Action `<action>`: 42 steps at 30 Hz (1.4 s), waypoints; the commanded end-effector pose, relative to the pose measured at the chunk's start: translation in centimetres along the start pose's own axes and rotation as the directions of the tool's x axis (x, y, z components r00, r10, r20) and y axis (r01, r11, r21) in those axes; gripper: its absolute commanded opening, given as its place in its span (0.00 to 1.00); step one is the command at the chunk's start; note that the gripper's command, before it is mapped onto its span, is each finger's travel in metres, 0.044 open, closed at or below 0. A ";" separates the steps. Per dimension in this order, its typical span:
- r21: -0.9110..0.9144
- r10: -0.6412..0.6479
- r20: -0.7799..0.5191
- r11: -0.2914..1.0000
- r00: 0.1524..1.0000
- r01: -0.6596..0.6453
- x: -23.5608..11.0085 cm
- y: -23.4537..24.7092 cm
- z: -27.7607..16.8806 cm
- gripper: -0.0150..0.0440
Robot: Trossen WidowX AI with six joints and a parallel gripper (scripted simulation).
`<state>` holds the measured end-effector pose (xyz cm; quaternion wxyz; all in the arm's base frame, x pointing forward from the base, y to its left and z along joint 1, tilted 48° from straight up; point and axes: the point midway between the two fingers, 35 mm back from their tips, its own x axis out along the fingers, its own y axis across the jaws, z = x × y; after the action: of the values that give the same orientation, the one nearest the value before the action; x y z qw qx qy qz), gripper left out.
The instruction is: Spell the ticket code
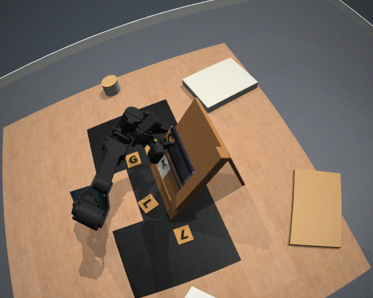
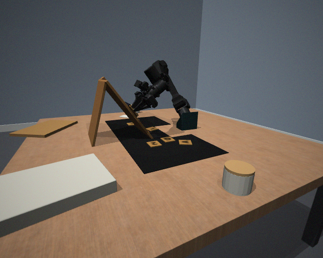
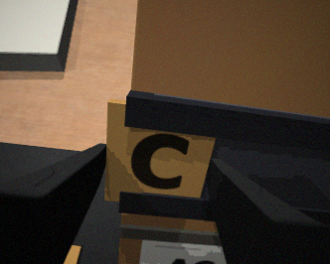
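— While my gripper is clenched on the C tile, where does that tile sit?

— At the open end of the letter rail on the slanted board. Seen from the wrist, the rail's upper lip covers the tile's top edge and its lower lip crosses the bottom; the tile's left edge sticks out past the rail end.

— What does the rail hold otherwise?

— Beyond the C, I see only dark channel running to the closed end. The ticket lies on the board just below the rail; its print is cut off by the bottom of my wrist view, so I can't read it in full.

— And the room around?

— The G tile, an L tile and a third tile lie on the black mat, apart from each other. A lidded canister stands near the tabletop edge, well away from my arm; a white slab lies beyond the board's top.
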<state>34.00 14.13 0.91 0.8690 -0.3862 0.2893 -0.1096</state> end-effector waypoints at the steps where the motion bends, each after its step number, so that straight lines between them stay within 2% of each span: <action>1: 0.000 0.005 0.003 1.000 1.000 -0.005 0.0 -0.2 0.0 0.25; 42: -0.001 0.004 0.002 1.000 1.000 -0.004 0.0 -2.6 0.1 0.25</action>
<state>34.11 12.57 2.62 0.8688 -0.3866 0.2893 -0.1099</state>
